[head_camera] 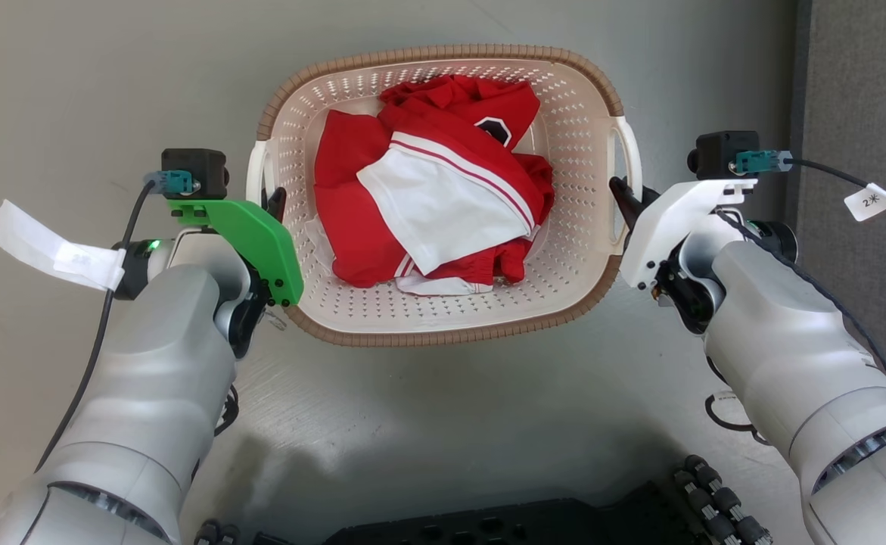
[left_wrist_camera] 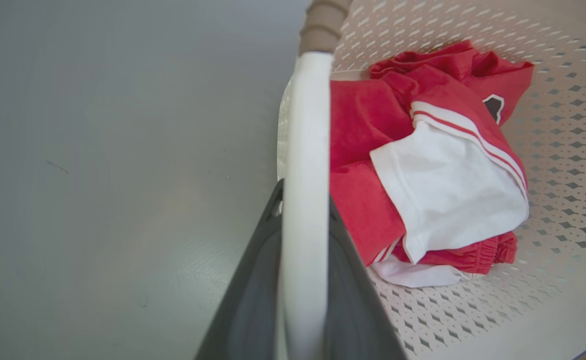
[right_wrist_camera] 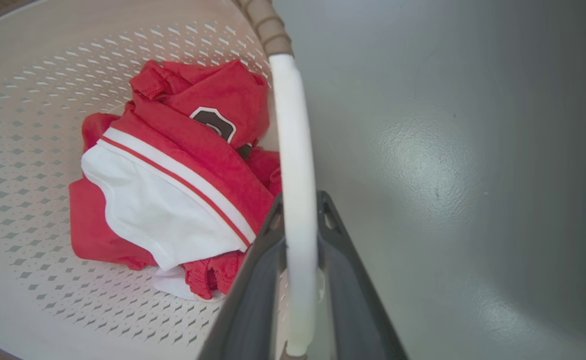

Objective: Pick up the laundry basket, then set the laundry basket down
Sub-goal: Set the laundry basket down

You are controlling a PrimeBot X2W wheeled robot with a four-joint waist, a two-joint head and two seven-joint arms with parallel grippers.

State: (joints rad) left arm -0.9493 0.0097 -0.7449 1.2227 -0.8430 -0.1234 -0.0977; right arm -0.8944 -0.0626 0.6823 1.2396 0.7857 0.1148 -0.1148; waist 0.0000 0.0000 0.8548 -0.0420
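The floor (head_camera: 443,439) is bare grey all round the basket (head_camera: 427,337), which sits square between the two arms with its long sides running across. Whether the basket is resting on the floor or already a little above it, I cannot tell. Inside the basket lies a loose heap of red and white clothes (head_camera: 427,204), bunched toward its middle and its left wall, so the load is probably light and slightly off-centre.

The left gripper (head_camera: 275,203) is at the basket's left side and the right gripper (head_camera: 624,198) at its right, each at a white handle. In the wrist views the left handle (left_wrist_camera: 305,150) runs straight up between that gripper's dark fingers (left_wrist_camera: 252,290), which press against it on both sides with no gap showing. The right handle (right_wrist_camera: 295,150) is clamped the same way, though there the hold looks a shade less snug.

The step in hand appears to be the two-armed set-down and release. To do it well, both arms should come down together at the same rate so the rim stays level (a tilt would let the clothes slide and the smooth handles twist in the grip). Avoid pulling the handles apart or squeezing them inward, since the plastic walls likely flex. Set it down flat before letting go.
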